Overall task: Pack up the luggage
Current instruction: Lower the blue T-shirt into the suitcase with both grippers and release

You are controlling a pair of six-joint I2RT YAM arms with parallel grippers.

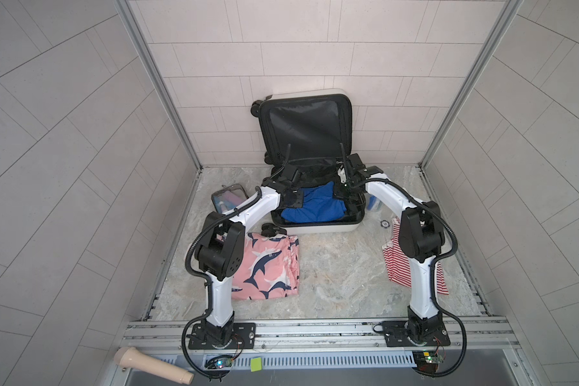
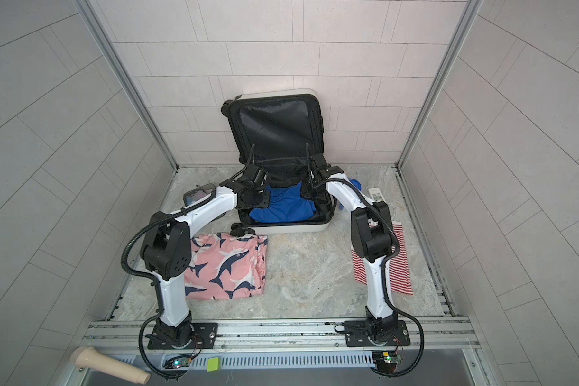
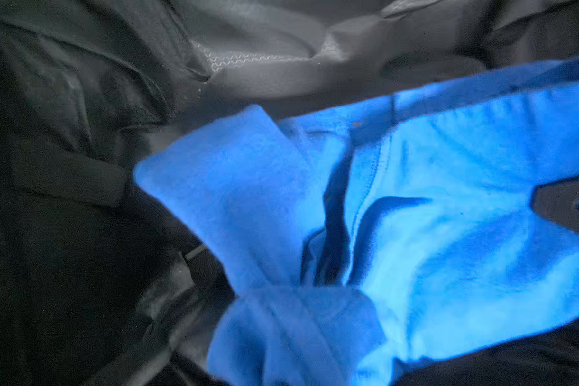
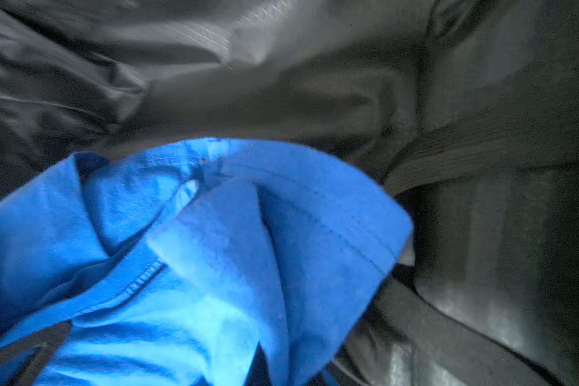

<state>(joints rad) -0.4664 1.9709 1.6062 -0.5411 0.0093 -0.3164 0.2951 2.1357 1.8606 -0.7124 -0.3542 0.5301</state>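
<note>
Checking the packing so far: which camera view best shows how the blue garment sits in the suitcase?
A top view: the blue garment lies crumpled in the flat-lying half of the luggage, whose lid stands open behind. Both top views show this alike. The wrist views give only close, blurry blue folds against black lining.

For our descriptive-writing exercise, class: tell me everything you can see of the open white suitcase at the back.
The suitcase is a white hard shell with black fabric lining, a black zipper band and black wheels along its left edge. It lies open: the base flat on the marbled tabletop, the lid standing upright, seemingly leaning on the tiled back wall. A crumpled blue garment lies in the base, and the left arm and right arm reach into it.
</note>
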